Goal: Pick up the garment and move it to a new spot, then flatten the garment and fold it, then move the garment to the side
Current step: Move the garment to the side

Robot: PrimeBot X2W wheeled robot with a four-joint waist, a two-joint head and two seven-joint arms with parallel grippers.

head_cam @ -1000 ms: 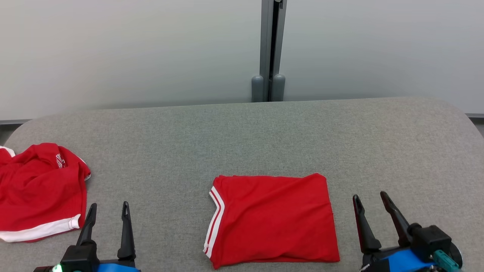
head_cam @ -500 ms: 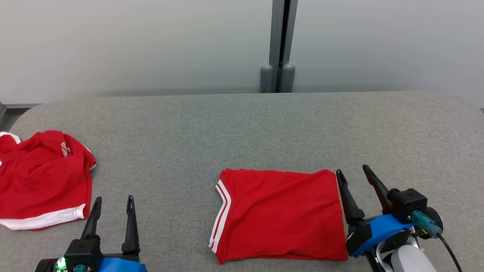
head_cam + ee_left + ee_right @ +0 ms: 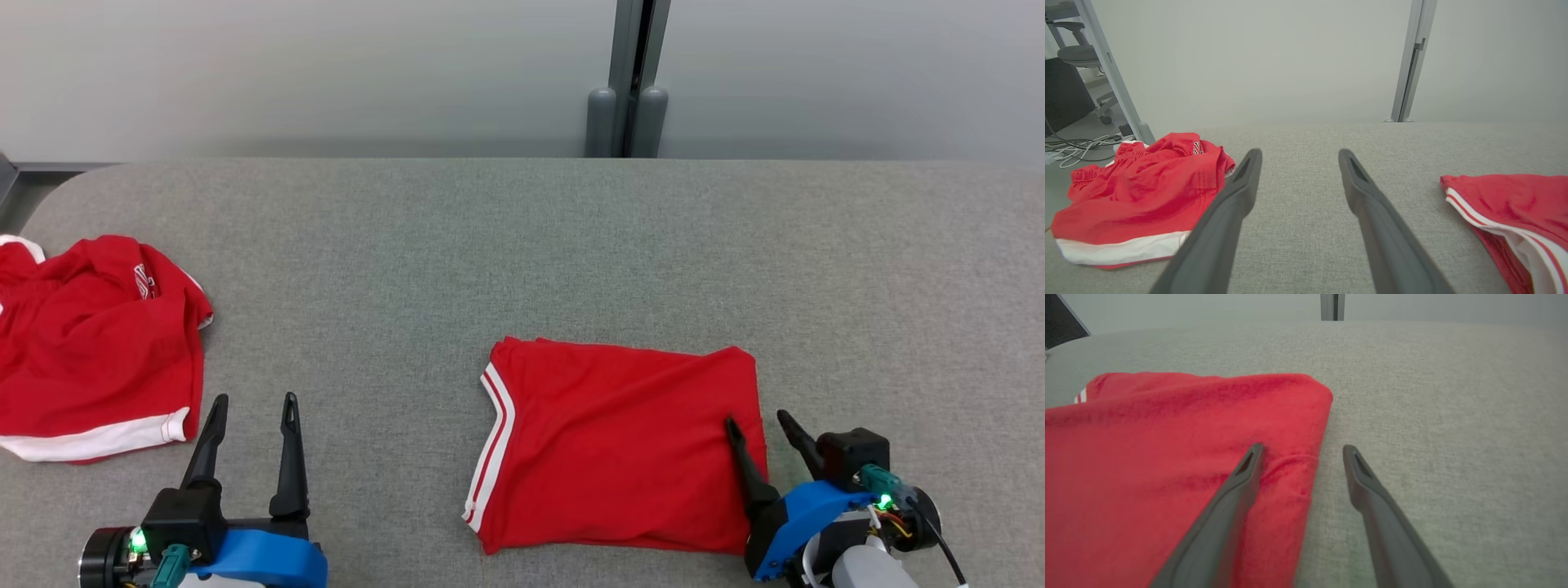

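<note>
- table (image 3: 490, 245): grey woven top with rounded far corners, running from the left edge to the right edge of the head view.
- garment (image 3: 620, 449): red, folded to a flat near-rectangle, lying on the table at lower centre-right of the head view. A double white stripe runs down its left edge. Light creases cross the cloth.
- right gripper (image 3: 755, 418): lower right of the head view, on a blue mount with a green light.
  - Fingers are spread wide and hold nothing.
  - It straddles the garment's right edge, with one finger over the red cloth and the other over bare table just beside that edge.
  - In the right wrist view the tip over the cloth sits by a small ridge in the fabric. Whether it touches cannot be told.
- left gripper (image 3: 254, 398): lower left of the head view, with a green light at its base. Fingers are spread wide and empty, over bare table between the red heap and the garment, well apart from the garment.
- red heap (image 3: 90, 343): a second red piece, crumpled, with a white hem band and white lettering. It lies at the left edge of the head view and is partly cut off by the frame.
- post (image 3: 627, 73): grey upright at top centre-right, behind the table's far edge, against a pale wall (image 3: 326, 73).
- chair (image 3: 1079, 53) and cables (image 3: 1069, 149): on the floor at the upper left and left of the left wrist view.
</note>
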